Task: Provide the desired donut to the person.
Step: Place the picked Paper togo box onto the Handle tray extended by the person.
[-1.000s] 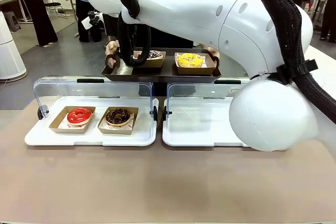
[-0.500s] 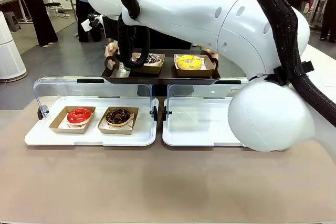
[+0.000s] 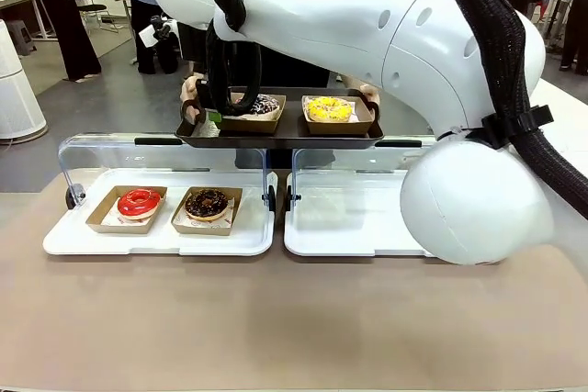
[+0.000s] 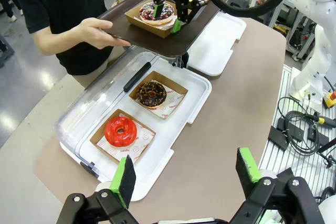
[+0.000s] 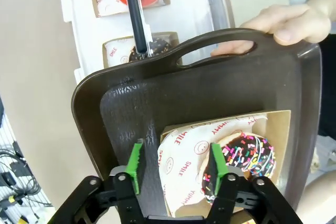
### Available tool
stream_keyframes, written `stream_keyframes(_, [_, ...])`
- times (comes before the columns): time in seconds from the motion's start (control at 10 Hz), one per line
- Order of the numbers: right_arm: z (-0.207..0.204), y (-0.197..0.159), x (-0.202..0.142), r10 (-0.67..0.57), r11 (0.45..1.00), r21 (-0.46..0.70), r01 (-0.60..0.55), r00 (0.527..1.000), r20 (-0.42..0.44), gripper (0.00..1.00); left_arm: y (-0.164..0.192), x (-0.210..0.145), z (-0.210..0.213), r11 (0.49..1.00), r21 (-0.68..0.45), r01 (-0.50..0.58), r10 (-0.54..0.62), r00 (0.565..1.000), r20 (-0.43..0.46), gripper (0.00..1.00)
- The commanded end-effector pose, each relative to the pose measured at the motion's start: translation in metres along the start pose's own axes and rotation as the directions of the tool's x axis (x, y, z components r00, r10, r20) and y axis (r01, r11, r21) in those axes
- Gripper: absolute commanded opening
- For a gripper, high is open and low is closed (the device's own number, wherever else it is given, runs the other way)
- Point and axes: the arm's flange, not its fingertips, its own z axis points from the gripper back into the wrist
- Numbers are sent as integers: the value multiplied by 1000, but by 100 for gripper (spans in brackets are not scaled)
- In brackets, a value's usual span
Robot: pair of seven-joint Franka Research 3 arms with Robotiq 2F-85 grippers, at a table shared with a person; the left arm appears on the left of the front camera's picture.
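The person's hand (image 5: 294, 22) holds a dark brown tray (image 5: 210, 82) by its handle. On it a chocolate donut with coloured sprinkles (image 5: 247, 156) lies in a paper-lined cardboard box, and a yellow donut (image 3: 328, 108) sits in a second box beside it. My right gripper (image 5: 177, 166) is open over the tray, its green-padded fingers (image 5: 137, 163) straddling the near edge of the sprinkled donut's box. In the front view the right gripper (image 3: 213, 117) hangs at the tray's left end. My left gripper (image 4: 185, 174) is open and empty, high above the table.
A white tray (image 3: 55, 243) with its clear lid raised holds a red donut (image 3: 139, 201) and a chocolate donut (image 3: 207, 203) in boxes. A second white tray (image 3: 349, 218) lies to the right of it. The right arm's bulky links span the picture's right.
My right gripper's jaws have spread apart and let go of the sprinkled donut's box, which now rests on the tray. The person's tray has shifted slightly.
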Motion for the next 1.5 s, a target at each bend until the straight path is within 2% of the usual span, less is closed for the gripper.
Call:
stream_keyframes(0.0, [15,-28,36,10,1000,9,-10,1000,17,100,-1,0,1,1000,-5,0,0,1000,7,100])
stream_keyframes(0.5, [18,-26,34,22,1000,11,-23,1000,18,100,-1,0,1,1000,-5,0,0,1000,7,100])
stream_keyframes(0.7, [55,-2,15,94,996,1,-94,995,32,100,-1,0,1,1000,-5,0,0,1000,7,100])
stream_keyframes(1.0, [115,12,-71,129,992,-10,-129,991,14,100,-1,0,1,1000,-5,0,0,1000,7,100])
stream_keyframes(1.2, [124,13,-142,73,997,-27,-75,994,-83,100,-1,0,1,1000,-5,0,0,1000,7,100])
stream_keyframes(1.4, [123,24,-201,24,1000,-5,-25,992,-125,100,-1,0,1,1000,-5,0,0,1000,7,100])
